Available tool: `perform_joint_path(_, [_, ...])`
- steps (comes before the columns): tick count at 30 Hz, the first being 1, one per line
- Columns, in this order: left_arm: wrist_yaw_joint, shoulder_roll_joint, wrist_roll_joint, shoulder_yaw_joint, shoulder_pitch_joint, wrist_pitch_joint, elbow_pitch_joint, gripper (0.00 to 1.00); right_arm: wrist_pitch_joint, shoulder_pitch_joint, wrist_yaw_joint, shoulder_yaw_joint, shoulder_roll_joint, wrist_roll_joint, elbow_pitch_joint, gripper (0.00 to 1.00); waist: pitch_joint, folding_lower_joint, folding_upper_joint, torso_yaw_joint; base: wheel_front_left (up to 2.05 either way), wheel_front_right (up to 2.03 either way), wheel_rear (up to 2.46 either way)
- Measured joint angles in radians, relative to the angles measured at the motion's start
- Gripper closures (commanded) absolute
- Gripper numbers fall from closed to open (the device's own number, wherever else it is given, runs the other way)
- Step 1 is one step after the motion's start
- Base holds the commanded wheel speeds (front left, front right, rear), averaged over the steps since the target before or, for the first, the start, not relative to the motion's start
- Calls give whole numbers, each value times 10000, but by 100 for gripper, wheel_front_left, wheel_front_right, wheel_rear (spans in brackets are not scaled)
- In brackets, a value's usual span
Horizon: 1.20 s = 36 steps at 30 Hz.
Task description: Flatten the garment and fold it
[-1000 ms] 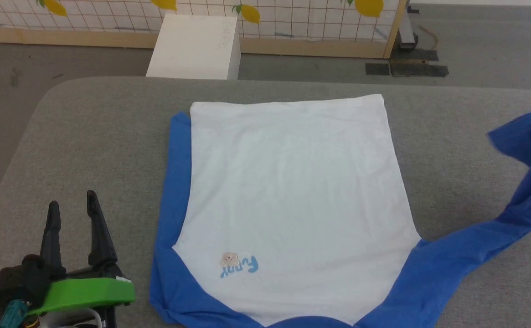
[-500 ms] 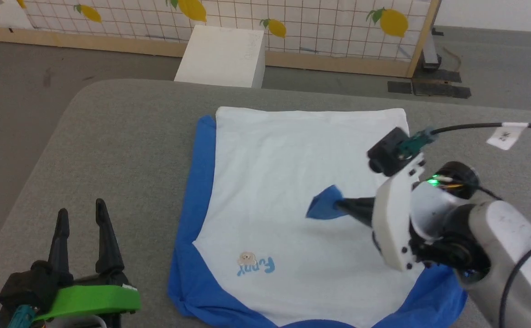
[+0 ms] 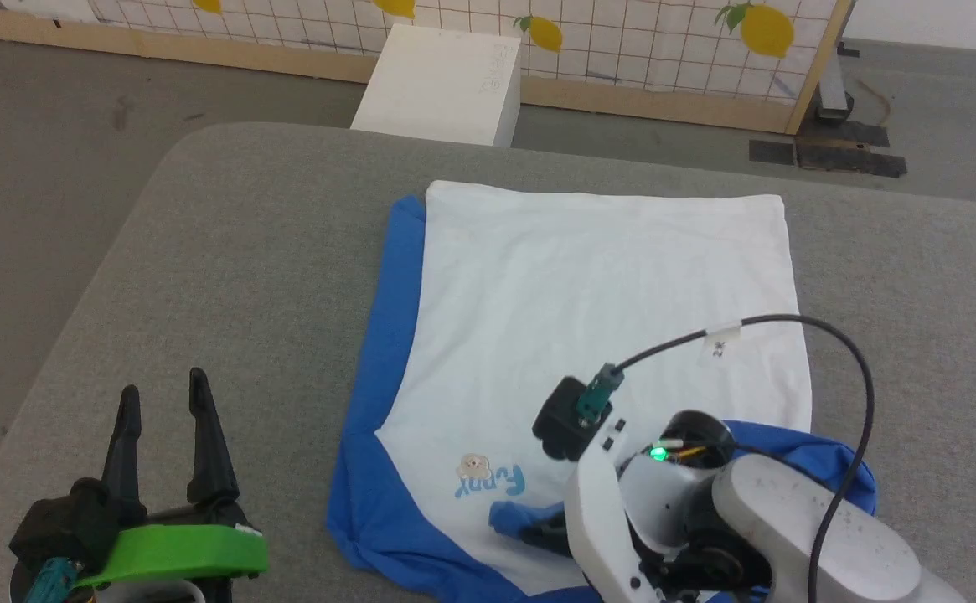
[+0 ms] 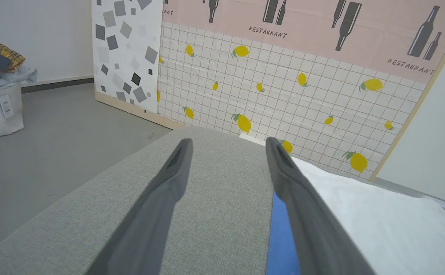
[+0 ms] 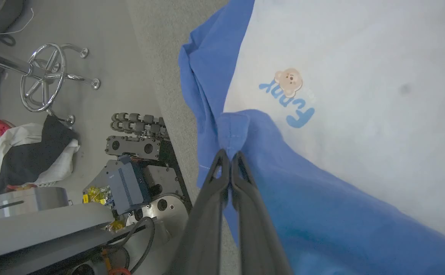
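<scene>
Head view: the right arm [image 3: 789, 536] hides much of the garment's [image 3: 605, 276] blue sleeve by the worktop's [image 3: 245, 251] near edge. The bottom edge crops the garment and the left gripper's [image 3: 162, 383] base.

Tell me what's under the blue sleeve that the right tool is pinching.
The sleeve drapes over the white body, beside the Funny lettering; the right tool grips its cuff. The fabric beneath it is hidden.
</scene>
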Motion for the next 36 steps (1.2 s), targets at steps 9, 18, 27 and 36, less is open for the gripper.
perform_joint_path(9, [19,0,-48,-63,-14,0,4,0,-871,190,0,502,-36,527,504,0,187,0,0,-88,0,0,0])
perform_joint_path(18, [23,0,-46,-58,-20,0,140,0,-3519,-283,0,-2531,-65,723,380,0,49,0,0,-423,0,0,0])
perform_joint_path(27, [19,-2,-46,-117,-17,2,242,0,-5271,656,-2,-7208,-98,-830,867,0,-132,0,0,-771,0,0,0])
perform_joint_path(36, [23,0,-115,-207,-126,2,309,0,-4813,2699,-2,-10245,543,-2186,90,0,32,0,1,-1109,0,0,0])
